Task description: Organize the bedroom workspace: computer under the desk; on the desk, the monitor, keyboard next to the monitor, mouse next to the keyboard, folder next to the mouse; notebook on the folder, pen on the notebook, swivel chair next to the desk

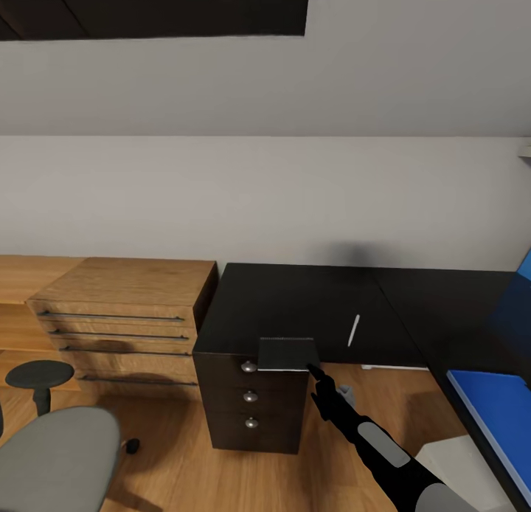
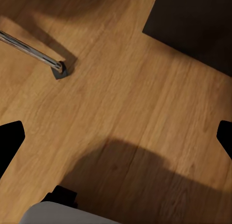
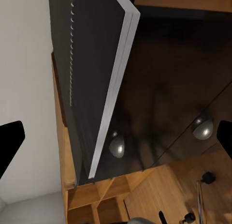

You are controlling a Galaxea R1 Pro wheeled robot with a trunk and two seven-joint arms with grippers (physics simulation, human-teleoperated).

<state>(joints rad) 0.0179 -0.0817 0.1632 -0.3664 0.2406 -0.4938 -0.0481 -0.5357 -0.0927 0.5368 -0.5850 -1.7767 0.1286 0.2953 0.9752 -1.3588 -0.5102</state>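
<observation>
Dark grey with a row of little spiral holes, the notebook (image 1: 286, 353) lies at the front edge of the black tabletop (image 1: 295, 305), sticking out a bit over the drawers (image 1: 251, 396) with round silver knobs. The right jaws (image 1: 316, 370) sit right at the notebook's near corner. In the right wrist view the notebook (image 3: 92, 79) is just ahead, and the two black tips stand wide apart at the sides with nothing between them. The white pen (image 1: 353, 330) lies on the tabletop a little past these jaws, apart from the notebook. The blue folder (image 1: 493, 412) lies on the tabletop well off to their side. The left jaws (image 2: 116, 137) are spread wide too, hanging over the wooden floor (image 2: 125, 103). The grey swivel chair (image 1: 55, 460) stands on the floor, well apart from the right jaws.
</observation>
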